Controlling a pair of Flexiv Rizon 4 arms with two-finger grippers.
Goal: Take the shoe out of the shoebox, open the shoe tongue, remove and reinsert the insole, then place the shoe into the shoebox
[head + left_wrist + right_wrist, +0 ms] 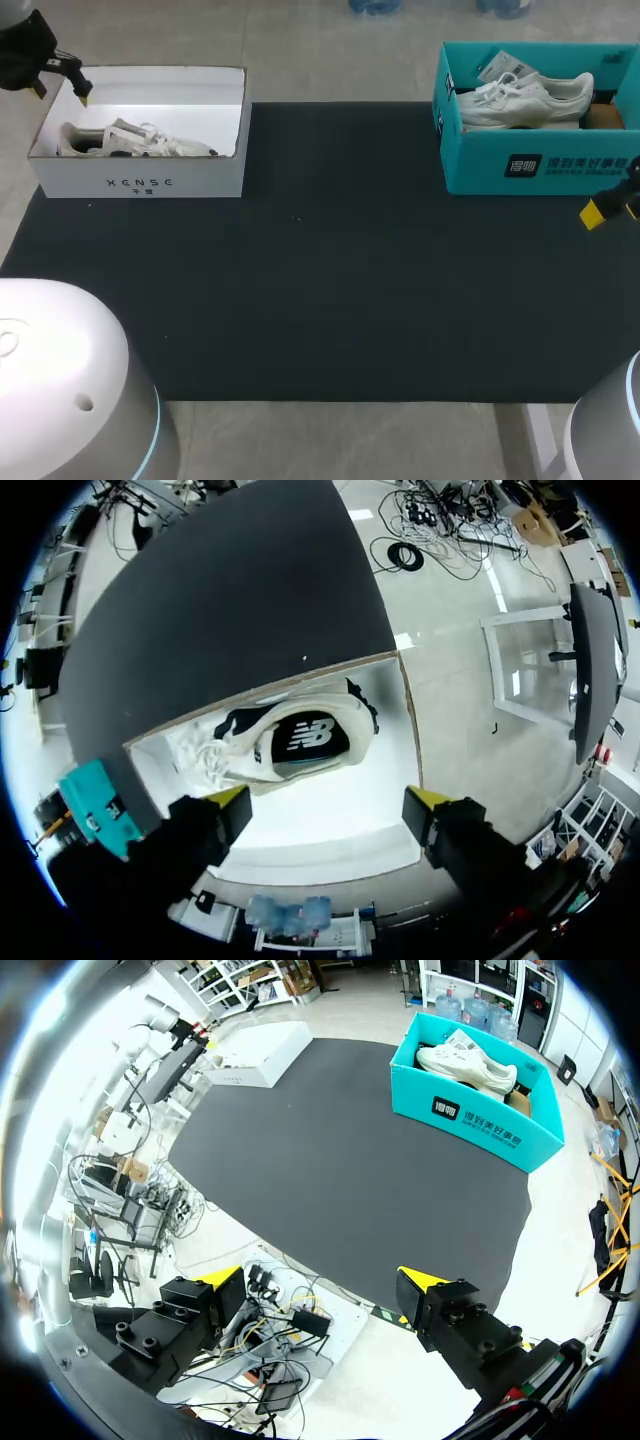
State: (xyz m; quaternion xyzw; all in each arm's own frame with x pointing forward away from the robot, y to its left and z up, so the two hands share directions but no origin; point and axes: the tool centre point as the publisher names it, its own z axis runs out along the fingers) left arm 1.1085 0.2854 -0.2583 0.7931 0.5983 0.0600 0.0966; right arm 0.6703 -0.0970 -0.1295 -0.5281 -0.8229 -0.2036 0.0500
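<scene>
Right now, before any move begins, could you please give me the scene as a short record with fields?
white shoebox: far left of black mat, holds cream shoe
teal shoebox: far right, holds white shoe
left pincer: open, above white shoebox
right pincer: open, empty, in front of teal shoebox

My left gripper (328, 812) hangs over the open white cardboard shoebox (392, 735), its yellow-tipped fingers spread wide and touching nothing. Ahead of the fingers, near the centre of the frame, the white lace-up sneaker (300, 742) lies in the box along the wall nearest the black table mat (230, 590), dark insole facing me. A teal cardboard box (98, 808) shows beside one finger.
</scene>
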